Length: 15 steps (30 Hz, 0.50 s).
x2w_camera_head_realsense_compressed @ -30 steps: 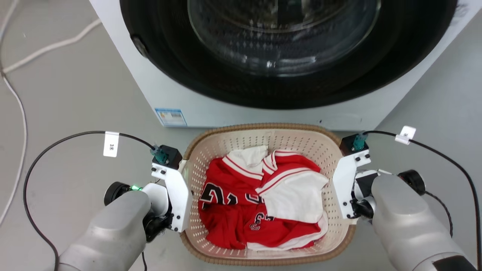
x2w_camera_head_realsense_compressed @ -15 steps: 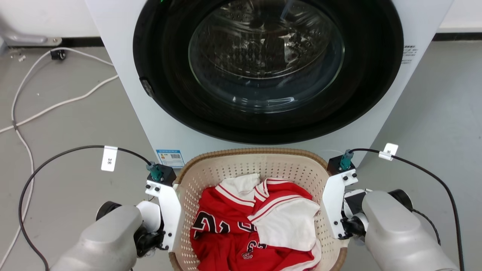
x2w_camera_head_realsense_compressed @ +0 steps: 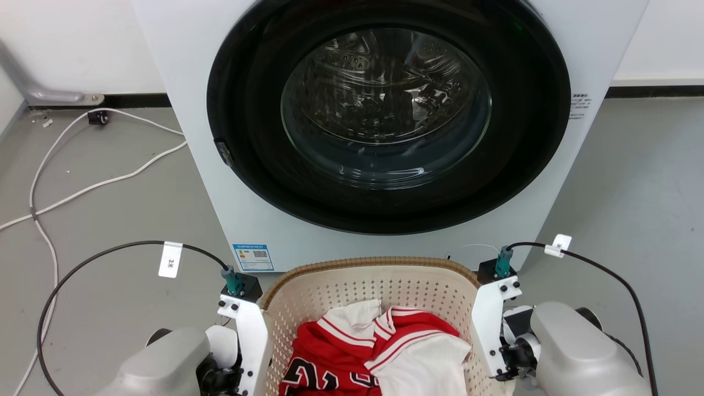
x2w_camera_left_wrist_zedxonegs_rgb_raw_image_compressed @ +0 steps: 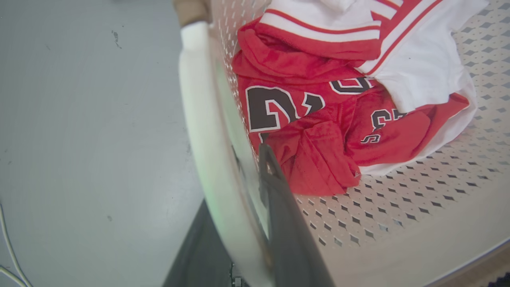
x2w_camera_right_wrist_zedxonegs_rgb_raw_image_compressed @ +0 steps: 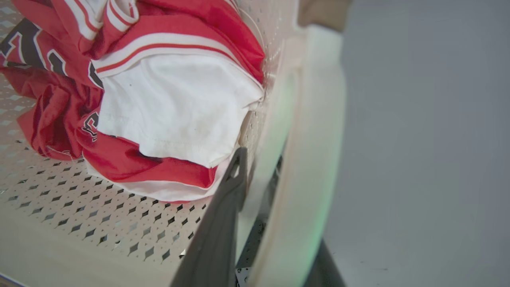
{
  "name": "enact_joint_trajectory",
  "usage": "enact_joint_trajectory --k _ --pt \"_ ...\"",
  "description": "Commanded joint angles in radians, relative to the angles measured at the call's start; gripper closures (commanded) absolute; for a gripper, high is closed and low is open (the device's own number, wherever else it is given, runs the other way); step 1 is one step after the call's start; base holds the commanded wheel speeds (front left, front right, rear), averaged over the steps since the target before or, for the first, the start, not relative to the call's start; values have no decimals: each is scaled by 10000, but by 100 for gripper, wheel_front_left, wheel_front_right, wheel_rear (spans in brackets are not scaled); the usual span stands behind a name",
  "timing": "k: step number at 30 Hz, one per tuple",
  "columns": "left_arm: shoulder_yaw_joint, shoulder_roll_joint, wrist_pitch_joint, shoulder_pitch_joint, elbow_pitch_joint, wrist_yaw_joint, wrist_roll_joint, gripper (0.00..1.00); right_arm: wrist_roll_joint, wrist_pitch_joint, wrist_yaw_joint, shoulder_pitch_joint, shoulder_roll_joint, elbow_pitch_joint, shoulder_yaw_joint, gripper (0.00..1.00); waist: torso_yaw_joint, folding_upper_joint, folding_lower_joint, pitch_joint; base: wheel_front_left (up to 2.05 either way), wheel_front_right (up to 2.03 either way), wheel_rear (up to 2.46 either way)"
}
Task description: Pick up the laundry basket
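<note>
The washing machine (x2w_camera_head_realsense_compressed: 385,110) stands straight ahead of both pincers. The laundry basket (x2w_camera_head_realsense_compressed: 374,263) sits between them, its far rim just short of the machine's front. Red and white clothes (x2w_camera_head_realsense_compressed: 352,346) lie loose on its floor, inward of each pincer.

The step in hand looks like the two-sided hold that comes with the lift. The left pincer (x2w_camera_left_wrist_zedxonegs_rgb_raw_image_compressed: 239,183) is clenched across the basket's left wall, with one finger (x2w_camera_left_wrist_zedxonegs_rgb_raw_image_compressed: 275,191) inside against the holes. Its other finger is outside, under the white left handle (x2w_camera_left_wrist_zedxonegs_rgb_raw_image_compressed: 199,119). The right pincer (x2w_camera_right_wrist_zedxonegs_rgb_raw_image_compressed: 271,179) grasps the right wall and right handle (x2w_camera_right_wrist_zedxonegs_rgb_raw_image_compressed: 318,119) in the same way. The basket's bottom is off the ground.

The next move calls for both arms to rise evenly. A lag on one side would tip the basket and slide the clothes toward that pincer.

The tight edge is the machine's front beyond the fingertips, so any forward drift would knock the rim against it. The grey floor (x2w_camera_head_realsense_compressed: 110,209) lies open outward of each pincer, and there is room above. A white cable (x2w_camera_head_realsense_compressed: 110,181) trails well off to the left, and each wrist's black lead (x2w_camera_head_realsense_compressed: 110,250) loops outward, away from the basket.
</note>
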Motion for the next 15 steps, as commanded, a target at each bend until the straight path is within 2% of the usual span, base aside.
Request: enact_joint_trajectory --k 1,15 --pt "-90 225 267 195 -90 -44 -46 100 232 189 -12 133 -303 -147 214 100 -12 0 1 -51 0 0 0" --pt "-141 195 493 115 -274 -46 -373 100 1196 296 -11 -18 -603 -457 845 100 -28 0 1 10 0 0 0"
